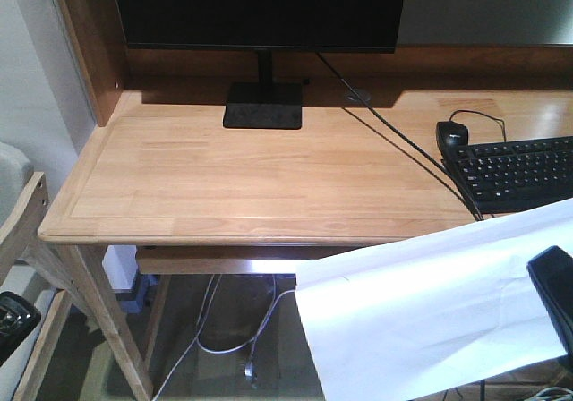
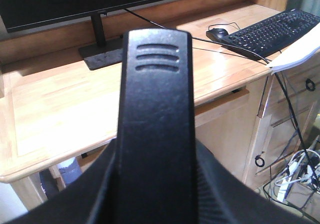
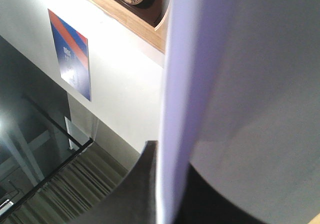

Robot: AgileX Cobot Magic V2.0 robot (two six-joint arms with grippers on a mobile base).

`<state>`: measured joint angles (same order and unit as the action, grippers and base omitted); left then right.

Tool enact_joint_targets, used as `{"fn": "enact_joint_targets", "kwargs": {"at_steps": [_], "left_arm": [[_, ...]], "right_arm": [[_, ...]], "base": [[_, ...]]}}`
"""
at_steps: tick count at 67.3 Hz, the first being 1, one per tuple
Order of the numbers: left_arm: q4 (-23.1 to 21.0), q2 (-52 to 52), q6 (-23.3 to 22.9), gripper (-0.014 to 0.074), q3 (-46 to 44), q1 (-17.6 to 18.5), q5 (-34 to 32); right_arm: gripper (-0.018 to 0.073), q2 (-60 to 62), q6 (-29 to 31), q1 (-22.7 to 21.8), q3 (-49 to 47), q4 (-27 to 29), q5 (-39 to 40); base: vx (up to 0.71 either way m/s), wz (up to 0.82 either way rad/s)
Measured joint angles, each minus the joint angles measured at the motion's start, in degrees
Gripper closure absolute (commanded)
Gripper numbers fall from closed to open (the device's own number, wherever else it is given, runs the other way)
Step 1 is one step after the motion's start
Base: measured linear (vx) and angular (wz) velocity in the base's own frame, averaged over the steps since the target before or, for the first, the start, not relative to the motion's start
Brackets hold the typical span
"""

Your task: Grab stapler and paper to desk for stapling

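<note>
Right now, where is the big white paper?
In the front view the paper hangs at the lower right, held up by the right tool, just off the front edge of the desk and below the keyboard.

Monitor stand [image 1: 262, 106] at desk [image 1: 224, 177] rear — keyboard [image 1: 515, 170] right, mouse [image 1: 452, 133] beside it.

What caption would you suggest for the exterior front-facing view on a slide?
White paper in the right hand, before the wooden desk bearing monitor, keyboard and mouse.

stapler [image 2: 155, 109]: black, ridged top, seen end-on, held in air short of the worktop.
paper [image 1: 430, 311]: large white sheet, held aloft, sagging, overlapping front right edge.
worktop [image 1: 269, 177]: light wood planks.
</note>
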<state>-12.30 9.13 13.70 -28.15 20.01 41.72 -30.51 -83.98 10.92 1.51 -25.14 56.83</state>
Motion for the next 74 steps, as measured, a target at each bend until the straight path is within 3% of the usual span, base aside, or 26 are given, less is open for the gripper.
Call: {"fn": "enact_joint_targets", "kwargs": {"at_steps": [74], "left_arm": [[0.0, 0.0, 0.0, 0.0603, 0.0, 0.0, 0.0]], "right_arm": [[0.0566, 0.0, 0.0, 0.0, 0.0, 0.0, 0.0]], "base": [[0.08, -0.02]]}}
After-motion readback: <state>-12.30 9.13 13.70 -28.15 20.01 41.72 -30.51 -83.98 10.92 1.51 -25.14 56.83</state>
